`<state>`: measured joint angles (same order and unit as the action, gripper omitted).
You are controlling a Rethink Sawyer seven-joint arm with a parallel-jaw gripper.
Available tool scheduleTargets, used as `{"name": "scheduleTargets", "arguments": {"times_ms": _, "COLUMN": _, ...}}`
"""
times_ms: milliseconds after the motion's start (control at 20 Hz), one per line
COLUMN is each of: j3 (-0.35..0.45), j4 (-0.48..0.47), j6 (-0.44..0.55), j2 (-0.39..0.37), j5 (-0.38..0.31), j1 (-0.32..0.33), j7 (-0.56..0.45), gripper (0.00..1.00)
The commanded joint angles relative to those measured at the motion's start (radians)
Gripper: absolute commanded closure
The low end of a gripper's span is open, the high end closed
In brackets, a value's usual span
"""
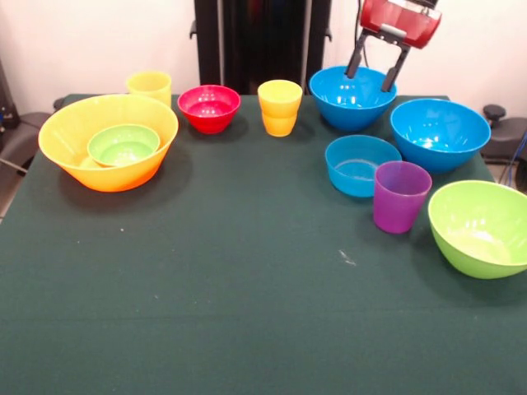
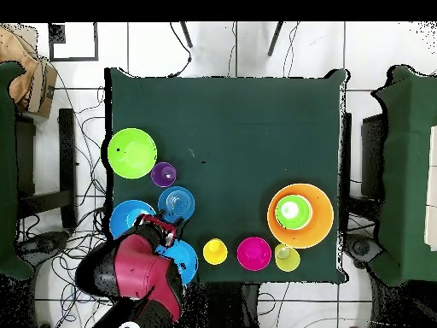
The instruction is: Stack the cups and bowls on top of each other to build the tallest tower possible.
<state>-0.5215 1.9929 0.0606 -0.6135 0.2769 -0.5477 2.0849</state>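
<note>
My gripper (image 1: 368, 81) hangs open and empty in front of the far blue bowl (image 1: 344, 109), fingertips well above its rim. A second large blue bowl (image 1: 440, 133) sits to its right. The shallow blue bowl (image 1: 359, 167), the purple cup (image 1: 400, 197) and the lime green bowl (image 1: 482, 226) lie nearer the front. At the left, the orange-yellow bowl (image 1: 62, 132) holds the small green bowl (image 1: 123, 145); this is the tower. One yellow cup (image 1: 149, 84) stands behind it, then the red bowl (image 1: 209, 107) and another yellow cup (image 1: 280, 107). From overhead the gripper (image 2: 162, 226) and arm partly cover a blue bowl (image 2: 183, 259).
The green-covered table (image 1: 247, 288) is bare across most of its front half. In the overhead view cables run over the floor around the table, and other green-covered tables stand at both sides.
</note>
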Motion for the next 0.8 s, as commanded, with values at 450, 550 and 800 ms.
{"name": "scheduleTargets", "arguments": {"times_ms": 450, "j3": 0.045, "j4": -0.035, "j6": 0.07, "j2": 0.052, "j5": 0.08, "j1": -0.052, "j7": 0.212, "gripper": 0.0}}
{"name": "scheduleTargets", "arguments": {"times_ms": 550, "j3": 0.082, "j4": -0.025, "j6": 0.061, "j2": 0.03, "j5": 0.076, "j1": -0.026, "j7": 0.199, "gripper": 0.0}}
{"name": "scheduleTargets", "arguments": {"times_ms": 800, "j3": 0.296, "j4": 0.061, "j6": 0.0, "j2": -0.073, "j5": 0.054, "j1": 0.132, "j7": 0.179, "gripper": 0.0}}
